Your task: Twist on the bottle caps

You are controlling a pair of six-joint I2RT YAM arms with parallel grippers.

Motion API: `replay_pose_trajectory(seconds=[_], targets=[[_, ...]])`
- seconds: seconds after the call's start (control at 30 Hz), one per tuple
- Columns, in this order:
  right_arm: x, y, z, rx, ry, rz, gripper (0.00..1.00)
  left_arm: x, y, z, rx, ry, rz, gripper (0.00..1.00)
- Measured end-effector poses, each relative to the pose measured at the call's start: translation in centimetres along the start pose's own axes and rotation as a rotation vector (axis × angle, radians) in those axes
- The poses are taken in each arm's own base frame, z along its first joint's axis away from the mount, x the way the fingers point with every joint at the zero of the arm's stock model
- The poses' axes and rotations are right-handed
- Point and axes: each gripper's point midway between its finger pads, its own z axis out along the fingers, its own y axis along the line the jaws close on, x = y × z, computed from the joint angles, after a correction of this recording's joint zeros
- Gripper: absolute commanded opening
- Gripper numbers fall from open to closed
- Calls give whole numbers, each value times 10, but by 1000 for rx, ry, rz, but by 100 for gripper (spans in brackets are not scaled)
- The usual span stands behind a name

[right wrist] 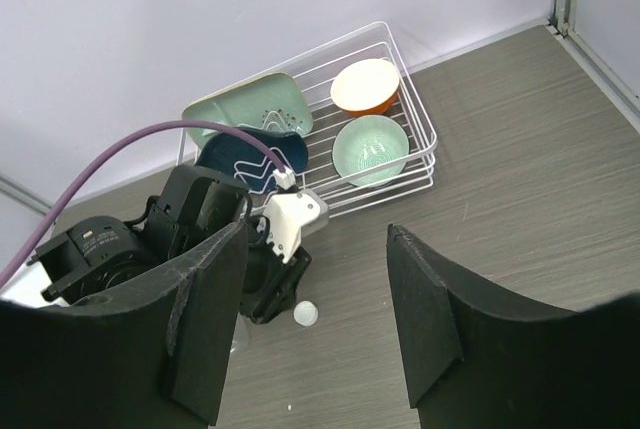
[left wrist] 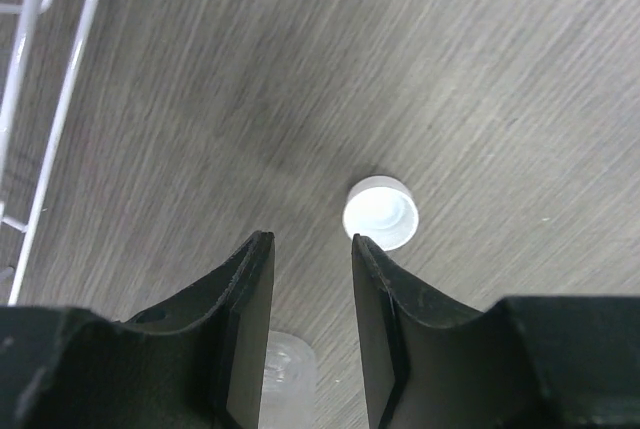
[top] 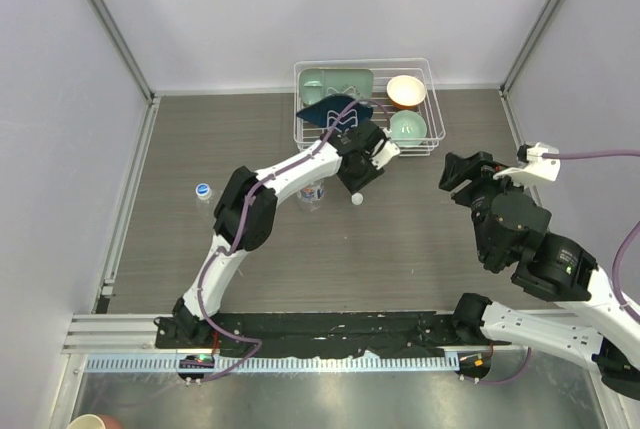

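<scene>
1. fetching a cap: the white cap [left wrist: 380, 212] lies on the table [left wrist: 500, 69], just by the left gripper [left wrist: 310, 241], jaws apart and empty.
2. next: shift back, lower, pinch its rim.

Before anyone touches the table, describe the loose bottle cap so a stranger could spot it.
Find the white wire rack at the table's far edge. Just before it, by the left gripper, lies the cap: tiny, white, dwarfed by the rack's bowls.

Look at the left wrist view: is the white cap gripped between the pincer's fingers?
No, the cap lies on the table, beyond the open left pincer.
</scene>
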Motion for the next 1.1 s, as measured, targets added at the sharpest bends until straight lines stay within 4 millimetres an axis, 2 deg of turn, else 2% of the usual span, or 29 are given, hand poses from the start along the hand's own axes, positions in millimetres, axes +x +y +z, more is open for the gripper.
replay_pose_trajectory(seconds=[0.17, 0.53, 0.83, 0.97, 1.0, 1.1], targets=[[5, 2, 1, -10, 10, -7, 61, 5, 7, 4, -6, 1, -15, 40], [11, 7, 3, -13, 22, -22, 57, 5, -11, 11, 53, -8, -32, 40], [14, 10, 4, -22, 31, -31, 52, 16, -13, 20, 52, 9, -29, 40], [15, 11, 4, -29, 35, -31, 48, 13, -12, 23, 44, -7, -29, 40], [16, 11, 4, -30, 35, -31, 46, 12, -12, 23, 44, -9, -29, 39], [17, 12, 4, -34, 40, -33, 43, 12, -14, 24, 54, -9, -32, 19]])
